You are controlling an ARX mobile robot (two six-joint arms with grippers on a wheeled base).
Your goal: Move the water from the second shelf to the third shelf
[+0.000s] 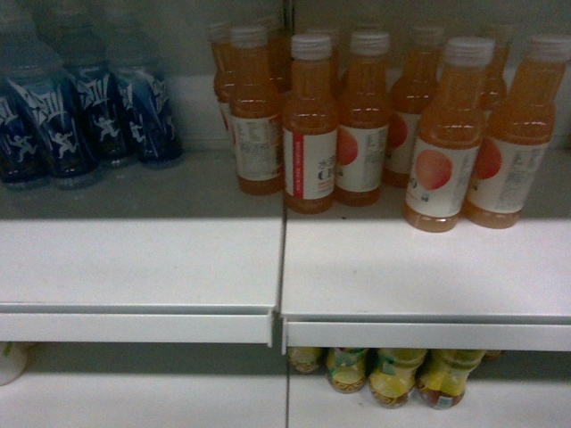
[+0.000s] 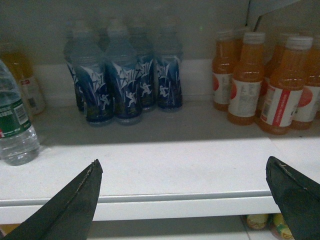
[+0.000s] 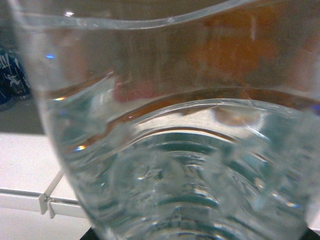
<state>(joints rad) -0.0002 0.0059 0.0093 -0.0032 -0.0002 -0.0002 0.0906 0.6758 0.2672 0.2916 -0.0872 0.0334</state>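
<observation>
Filling right wrist view, I see water [image 3: 175, 165] very close against camera, clear ribbed body; right claw itself hidden, so grip I cannot tell. Left gripper [image 2: 187, 192] stands spread wide above white shelf [image 2: 165, 165] edge (holding nothing). Another clear bottle [image 2: 15, 125] stands at far left.

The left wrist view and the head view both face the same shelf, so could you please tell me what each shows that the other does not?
Only the left wrist view shows a clear water bottle with a green label standing at the shelf's left end, and the left gripper with its dark fingers spread wide. Only the head view shows yellow-labelled bottles clearly on the shelf below. Both share the blue bottles, the orange juice bottles and the white shelf.
</observation>
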